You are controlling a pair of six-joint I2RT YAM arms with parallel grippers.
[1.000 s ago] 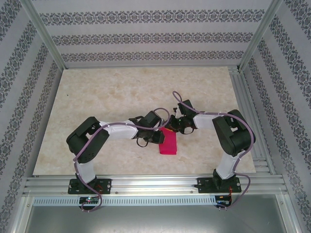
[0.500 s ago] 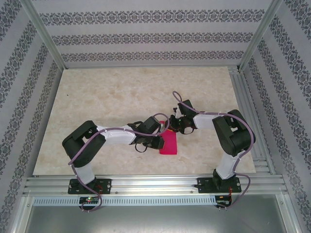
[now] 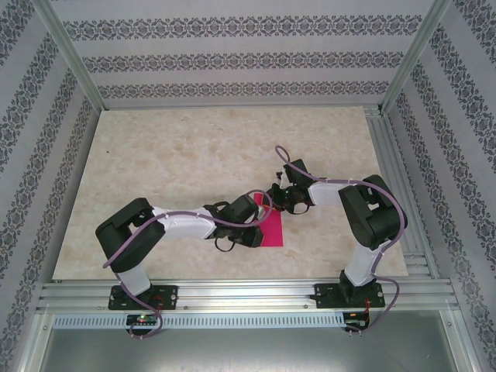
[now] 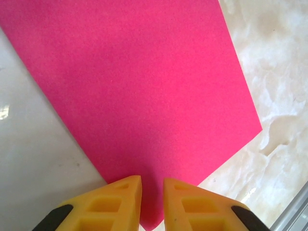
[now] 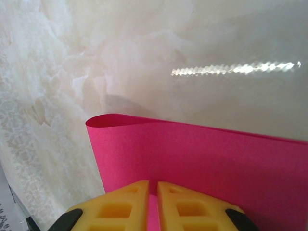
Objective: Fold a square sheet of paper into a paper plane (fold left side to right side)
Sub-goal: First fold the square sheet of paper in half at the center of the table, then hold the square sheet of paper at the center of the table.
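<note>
Top external view: the sheet of paper point(image 3: 274, 231) lies on the table point(image 3: 194, 147), near the front edge and between the two arms; it reads as a narrow magenta rectangle, partly covered by both wrists.

Left wrist view: the left gripper point(image 4: 152, 204) sits over the near corner of the sheet, which lies flat on the marbled surface; the yellow fingers point(image 4: 120, 202) are drawn close with a narrow gap, and pink shows in that gap; whether they nip the corner or merely press on it cannot be told.

Right wrist view: the right gripper point(image 5: 152, 204) has its fingers all but meeting, with the sheet running into the slit; judged closed on the paper. Beyond the tips, one margin turns over in a rounded curl point(image 5: 98, 121); that fold is soft and not yet creased.

Handling assessment: the material is judged very light, thin and limp; it will bend under its own span, slide readily on the glossy table and take permanent marks from any stray pinch; tearing is a risk under a sideways pull. Recommended hold: at edges or corners only, where a fingertip can get beneath a layer; one gripper should pin the sheet flat while the other works, since an unpinned sheet will likely skate away; pressure along the curl should set the crease.
</note>
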